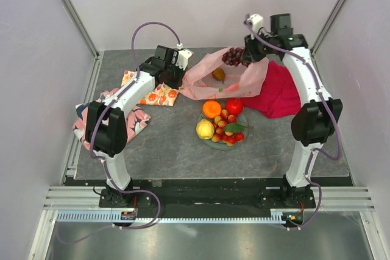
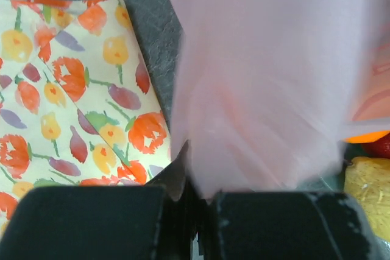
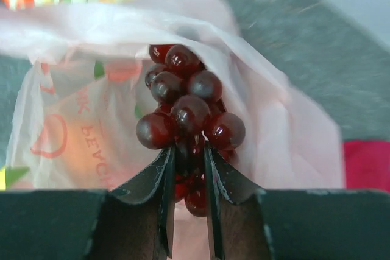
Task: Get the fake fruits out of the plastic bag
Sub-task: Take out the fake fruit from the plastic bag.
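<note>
1. top external: the grey worktop (image 1: pixel 170 150) carries everything. the plastic bag (image 1: pixel 207 80) lies at the far middle, and its right end is over a red cloth (image 1: pixel 280 92).
2. the left tool (image 2: pixel 195 202) is closed tight on a fold of the bag's film at its left end. the left wrist cam shows pink film running straight into the shut fingers, so it prob. anchors the bag.
3. the plate (image 1: pixel 210 145) sits just near of the bag w/ fruits already out. these are the orange (image 1: pixel 211 109), apple (image 1: pixel 234 106), lemon (image 1: pixel 205 129) and a heap of small red/yellow pieces (image 1: pixel 226 127).
4. the grape bunch (image 3: pixel 189 101) is at the bag's far right rim. the right tool (image 3: pixel 187 162) is narrow, w/ its fingers clamped on the bunch's lower end. film sits close behind and around the bunch, so it's prob. not clear of the mouth yet.
5. inside the bag, seen thru the open mouth, is a pear (image 1: pixel 218 75).
6. progress: i'd judge it well past half. left to do: get the grapes clear and set down, then the pear. can't tell if more hides under the folds.
</note>
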Motion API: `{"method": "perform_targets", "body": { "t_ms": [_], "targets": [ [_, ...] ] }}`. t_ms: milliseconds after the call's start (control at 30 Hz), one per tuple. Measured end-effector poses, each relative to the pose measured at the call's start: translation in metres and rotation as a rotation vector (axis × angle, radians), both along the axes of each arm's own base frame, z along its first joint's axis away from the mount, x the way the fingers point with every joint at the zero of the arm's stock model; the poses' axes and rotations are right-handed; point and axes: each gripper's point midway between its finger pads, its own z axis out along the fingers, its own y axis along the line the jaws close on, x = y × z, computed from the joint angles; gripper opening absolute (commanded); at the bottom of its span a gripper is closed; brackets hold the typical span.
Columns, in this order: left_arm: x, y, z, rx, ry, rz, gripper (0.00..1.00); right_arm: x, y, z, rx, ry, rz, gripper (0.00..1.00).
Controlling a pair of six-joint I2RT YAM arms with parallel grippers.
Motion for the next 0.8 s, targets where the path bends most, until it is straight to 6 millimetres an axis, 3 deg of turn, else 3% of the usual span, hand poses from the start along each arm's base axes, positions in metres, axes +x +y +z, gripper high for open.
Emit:
{"method": "perform_targets", "body": {
  "t_ms": [67, 167, 367, 467, 567, 667, 800],
  "targets": [
    [0.003, 0.002, -0.003, 0.003, 0.009, 0.006, 0.02, 0.009, -0.015, 0.027, 0.056, -0.051, -0.038, 0.0],
    [0.011, -0.002, 0.005, -0.015, -0.004, 0.013, 0.02, 0.013, -0.013, 0.056, 0.143, -0.099, -0.046, 0.01],
    [0.03, -0.021, 0.036, -0.1, -0.051, -0.001, 0.02, -0.014, 0.049, 0.089, 0.24, -0.133, 0.102, 0.03],
    [0.038, -0.035, 0.051, -0.161, -0.064, -0.025, 0.02, -0.033, 0.082, 0.115, 0.289, -0.182, 0.186, 0.03],
    [0.037, -0.046, 0.058, -0.214, -0.053, -0.047, 0.02, -0.049, 0.101, 0.14, 0.35, -0.23, 0.246, 0.02],
    [0.034, -0.053, 0.063, -0.259, -0.035, -0.049, 0.02, -0.054, 0.103, 0.141, 0.43, -0.184, 0.248, 0.02],
    [0.036, -0.055, 0.069, -0.293, -0.028, -0.023, 0.02, -0.036, 0.096, 0.125, 0.493, -0.103, 0.183, 0.02]
  ]
}}
